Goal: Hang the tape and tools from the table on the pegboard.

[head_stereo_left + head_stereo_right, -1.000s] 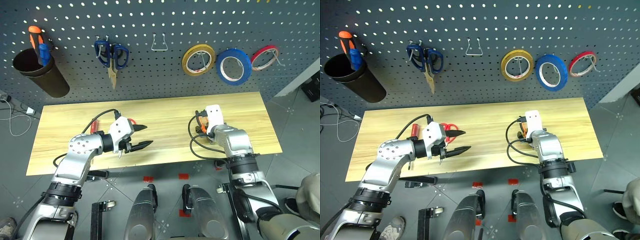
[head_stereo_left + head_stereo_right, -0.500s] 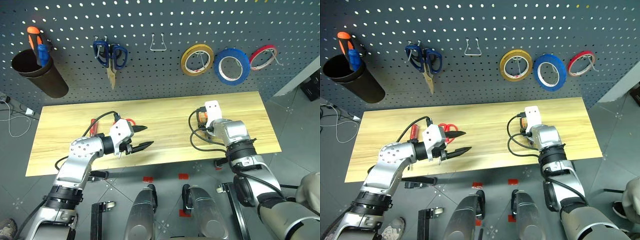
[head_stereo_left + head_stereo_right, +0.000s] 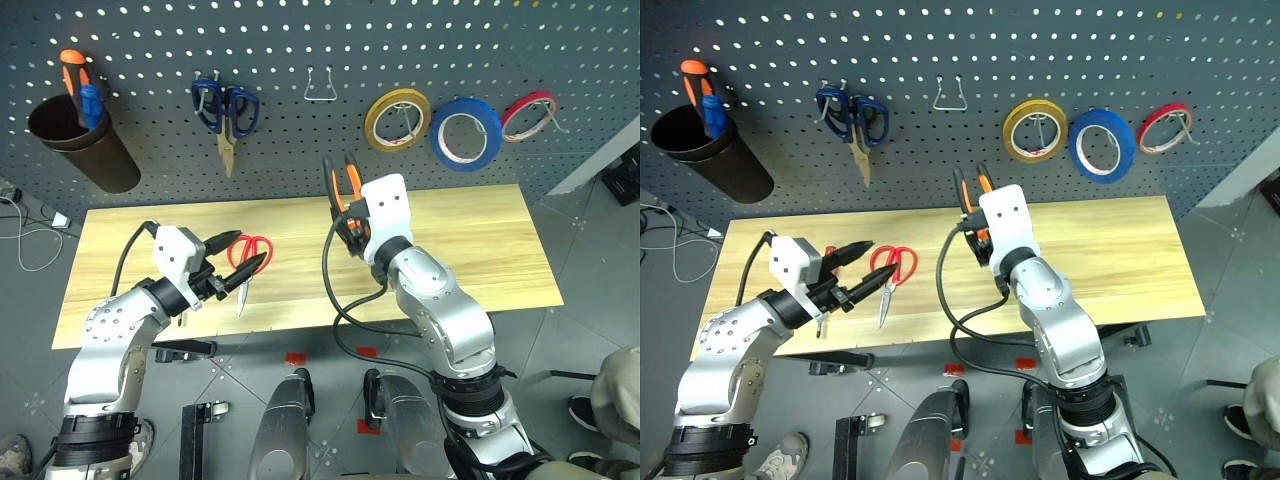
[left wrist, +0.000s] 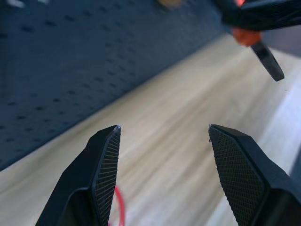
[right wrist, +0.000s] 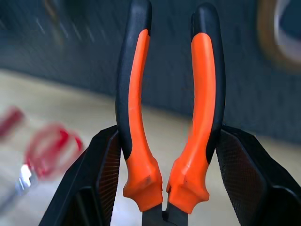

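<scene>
The right gripper (image 5: 164, 188) clasps the pliers with orange-and-black handles (image 3: 345, 195), handles pointing up, raised above the long light yellow wood-grain table (image 3: 480, 240) in front of the dark grey perforated pegboard (image 3: 300, 40). The left gripper (image 3: 240, 277) hangs with fingers spread and empty, just over the red-handled scissors (image 3: 245, 256) lying on the tabletop. On the board, the wide blue tape roll (image 3: 466, 133) hangs between a yellow roll (image 3: 396, 119) and a thin red roll (image 3: 530, 113); blue-handled scissors (image 3: 224, 112) hang further left.
</scene>
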Motion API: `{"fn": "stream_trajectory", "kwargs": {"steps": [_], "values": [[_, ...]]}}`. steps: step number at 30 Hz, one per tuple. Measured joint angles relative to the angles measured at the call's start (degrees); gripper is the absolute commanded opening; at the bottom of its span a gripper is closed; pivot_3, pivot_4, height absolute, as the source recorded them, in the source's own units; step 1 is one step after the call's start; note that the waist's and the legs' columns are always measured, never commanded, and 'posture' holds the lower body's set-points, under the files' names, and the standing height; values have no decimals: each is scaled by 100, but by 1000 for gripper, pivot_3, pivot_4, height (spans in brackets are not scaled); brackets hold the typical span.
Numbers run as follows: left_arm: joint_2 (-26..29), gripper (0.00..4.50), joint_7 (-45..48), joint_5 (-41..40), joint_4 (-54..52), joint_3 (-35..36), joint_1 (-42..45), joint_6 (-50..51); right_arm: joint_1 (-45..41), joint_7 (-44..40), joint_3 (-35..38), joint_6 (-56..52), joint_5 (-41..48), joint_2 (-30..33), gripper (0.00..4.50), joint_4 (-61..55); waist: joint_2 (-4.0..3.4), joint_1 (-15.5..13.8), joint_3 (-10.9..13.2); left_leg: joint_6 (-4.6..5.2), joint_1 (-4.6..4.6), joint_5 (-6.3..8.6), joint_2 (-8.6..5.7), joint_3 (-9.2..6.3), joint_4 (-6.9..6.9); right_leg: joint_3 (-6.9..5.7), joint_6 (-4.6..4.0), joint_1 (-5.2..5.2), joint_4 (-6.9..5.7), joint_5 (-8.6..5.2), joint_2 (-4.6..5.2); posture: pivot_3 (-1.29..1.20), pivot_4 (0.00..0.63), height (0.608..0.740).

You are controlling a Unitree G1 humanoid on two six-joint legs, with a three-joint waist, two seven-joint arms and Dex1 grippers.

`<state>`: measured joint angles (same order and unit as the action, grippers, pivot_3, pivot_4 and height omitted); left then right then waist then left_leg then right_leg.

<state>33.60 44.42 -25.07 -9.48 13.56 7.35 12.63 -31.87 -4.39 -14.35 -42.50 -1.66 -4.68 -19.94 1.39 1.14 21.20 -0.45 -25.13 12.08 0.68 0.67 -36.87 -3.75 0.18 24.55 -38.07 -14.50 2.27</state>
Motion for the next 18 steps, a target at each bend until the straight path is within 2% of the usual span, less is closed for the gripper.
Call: {"fn": "stream_trajectory", "kwargs": {"steps": [4, 9, 15, 18], "values": [[54, 3142, -135, -352, -449, 129, 105, 436, -1307, -36, 129, 1390, -10, -82, 2725, 797, 3, -96, -2, -33, 6, -21, 1, -3, -1, -3, -5, -1, -12, 3, -5, 95, 317, 740], [101, 3142, -321, -557, -581, 189, 439, 848, -2214, -28, 283, 2452, -11, -165, 2725, 1816, 11, -157, -7, -35, 9, -22, 1, -6, 5, -7, -33, -3, -13, 19, -5, 112, 315, 740], [131, 3142, -508, -408, -547, -1, 1105, 935, -3618, 158, 758, 3864, 1, -162, 2725, 4018, 13, -240, -8, -35, 6, -22, -2, -5, 6, -9, -34, -7, -2, 20, -3, 144, 320, 740], [87, 3142, -562, -348, -470, -72, 1257, 927, -4066, 213, 872, 4549, -37, -97, 2725, 4711, 13, -245, -8, -35, 7, -22, -1, -2, 14, -9, -35, -7, 1, 19, -4, 150, 332, 740]]}}
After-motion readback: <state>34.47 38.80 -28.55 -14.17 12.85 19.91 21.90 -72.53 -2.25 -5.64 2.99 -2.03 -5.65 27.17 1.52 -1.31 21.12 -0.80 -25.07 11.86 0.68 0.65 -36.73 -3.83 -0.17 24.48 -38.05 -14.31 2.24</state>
